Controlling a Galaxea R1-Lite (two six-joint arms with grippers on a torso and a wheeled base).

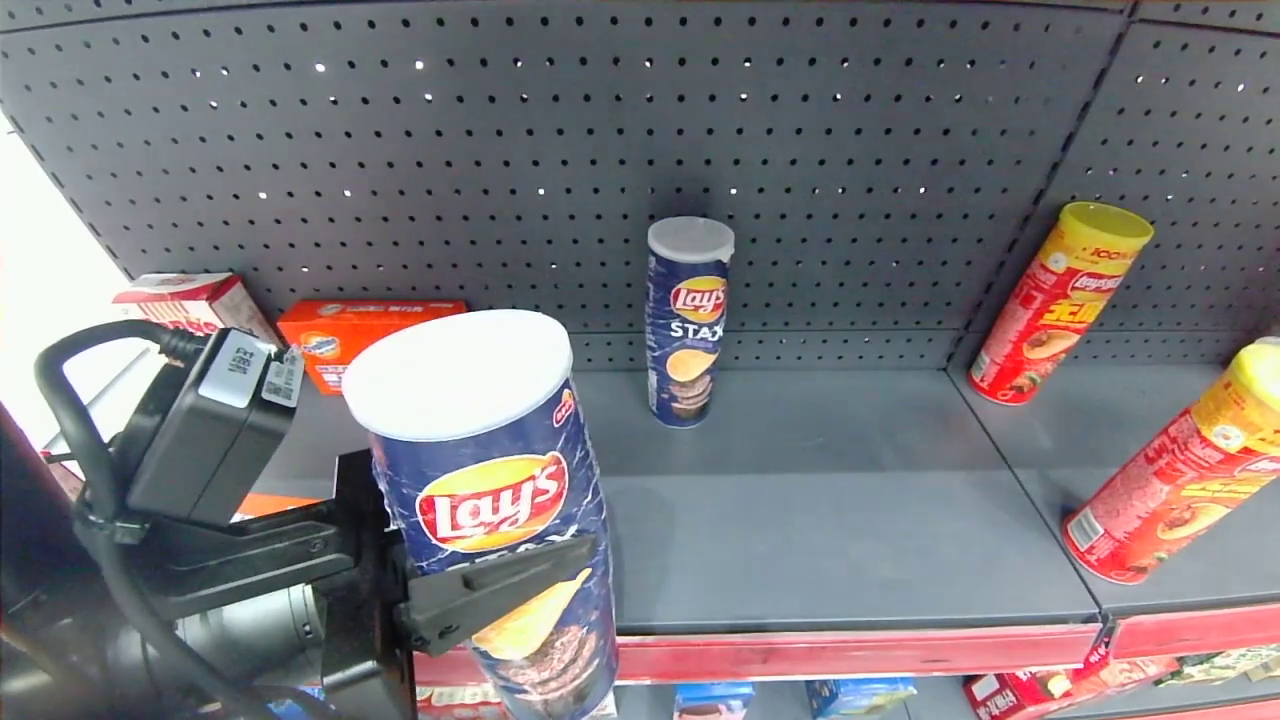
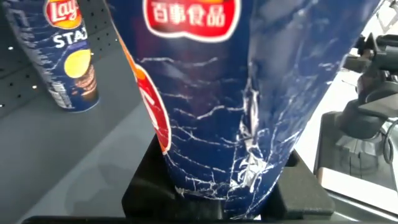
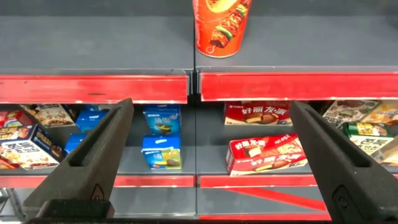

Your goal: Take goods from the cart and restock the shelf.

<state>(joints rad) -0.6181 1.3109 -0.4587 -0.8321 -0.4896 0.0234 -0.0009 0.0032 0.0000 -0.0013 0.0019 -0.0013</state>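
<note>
Plainly, the blue chip can (image 1: 490, 500) is a light cardboard tube. It is stiff enough to grip, but you would likely dent it by squeezing hard, and its glossy wrap looks slippery. It is tall and narrow, so expect it to topple if you set it down tilted. The best hold is around the body, below the middle, away from the plastic lid.

Your left hand (image 1: 470, 600) pinches the can there, one finger (image 1: 500, 590) lying across its lower half. It holds the can upright at the left front of the shelf (image 1: 820, 520), not yet set down. A second blue can (image 1: 688, 320) stands well behind it by the back panel. Your right hand (image 3: 211, 162) is spread wide and holds nothing, facing the shelf's red front edge.
</note>
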